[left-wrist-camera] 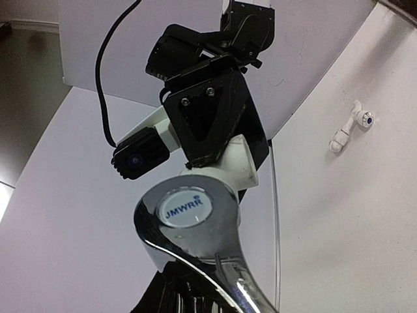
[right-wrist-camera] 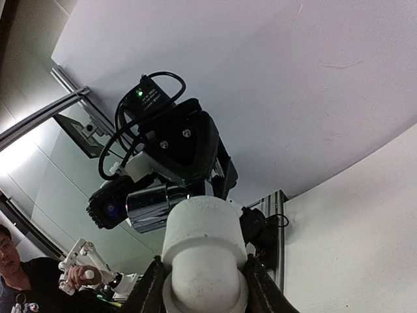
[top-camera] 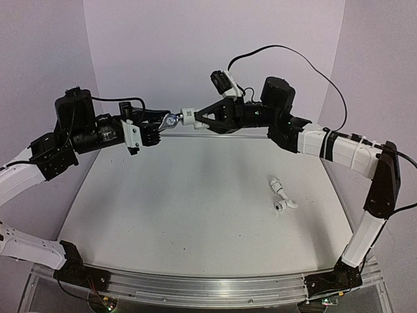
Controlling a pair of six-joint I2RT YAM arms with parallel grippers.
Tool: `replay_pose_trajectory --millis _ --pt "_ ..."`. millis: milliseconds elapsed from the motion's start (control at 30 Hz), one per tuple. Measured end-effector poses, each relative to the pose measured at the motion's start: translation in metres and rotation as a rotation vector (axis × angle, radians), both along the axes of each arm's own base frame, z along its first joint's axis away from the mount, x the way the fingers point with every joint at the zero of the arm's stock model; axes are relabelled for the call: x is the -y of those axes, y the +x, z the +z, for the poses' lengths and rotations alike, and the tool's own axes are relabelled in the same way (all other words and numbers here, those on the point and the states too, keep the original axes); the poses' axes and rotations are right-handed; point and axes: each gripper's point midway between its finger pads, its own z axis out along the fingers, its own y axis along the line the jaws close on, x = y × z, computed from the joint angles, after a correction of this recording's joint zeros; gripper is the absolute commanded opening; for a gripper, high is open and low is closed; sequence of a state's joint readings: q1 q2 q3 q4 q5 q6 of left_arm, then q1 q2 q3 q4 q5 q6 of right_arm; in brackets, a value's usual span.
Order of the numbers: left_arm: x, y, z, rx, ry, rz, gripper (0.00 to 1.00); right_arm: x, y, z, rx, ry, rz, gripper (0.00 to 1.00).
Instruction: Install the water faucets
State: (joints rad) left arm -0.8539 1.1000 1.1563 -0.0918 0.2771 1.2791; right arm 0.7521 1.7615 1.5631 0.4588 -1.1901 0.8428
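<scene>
Both arms meet in the air over the back of the table. My left gripper (top-camera: 164,124) is shut on a chrome faucet piece (top-camera: 172,120) whose round cap reads JMWRR (left-wrist-camera: 187,210). My right gripper (top-camera: 194,117) is shut on a short white fitting (top-camera: 187,115), which shows thick and collared between its fingers (right-wrist-camera: 201,242). The white fitting (left-wrist-camera: 238,163) butts against the chrome piece (right-wrist-camera: 155,206), end to end. One more white faucet fitting lies loose on the table right of centre and is also in the left wrist view (left-wrist-camera: 350,126).
The pale table (top-camera: 195,208) runs to an aluminium rail at the near edge (top-camera: 195,285). White walls close in the back and both sides. A black cable (top-camera: 306,55) loops above the right arm. A person shows at the lower left of the right wrist view (right-wrist-camera: 19,274).
</scene>
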Motion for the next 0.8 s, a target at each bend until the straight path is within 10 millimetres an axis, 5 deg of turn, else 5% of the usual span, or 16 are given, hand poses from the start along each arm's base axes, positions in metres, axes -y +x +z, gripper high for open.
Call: replay_pose_trajectory --millis 133,200,233,400,533,800 --pt "-0.003 0.001 -0.008 -0.036 -0.045 0.006 0.0 -0.001 0.003 -0.005 -0.05 -0.025 -0.01 0.48" --pt "-0.004 0.003 -0.015 -0.074 -0.063 0.01 0.0 -0.004 0.006 -0.011 -0.076 -0.038 -0.033 0.88" --pt "-0.004 0.004 -0.02 -0.095 -0.067 0.013 0.0 -0.006 0.007 -0.015 -0.097 -0.047 -0.052 0.96" --pt "0.001 0.005 -0.068 -0.278 -0.046 0.003 0.0 -0.015 -0.004 -0.051 -0.169 -0.118 -0.107 0.98" --pt "-0.002 0.003 -0.086 -0.392 -0.088 -0.004 0.0 -0.007 -0.001 -0.069 -0.191 -0.153 -0.163 0.98" --pt "-0.037 0.023 -0.09 -0.745 -0.296 0.098 0.0 0.041 0.023 -0.048 -0.005 -0.135 -0.345 0.98"
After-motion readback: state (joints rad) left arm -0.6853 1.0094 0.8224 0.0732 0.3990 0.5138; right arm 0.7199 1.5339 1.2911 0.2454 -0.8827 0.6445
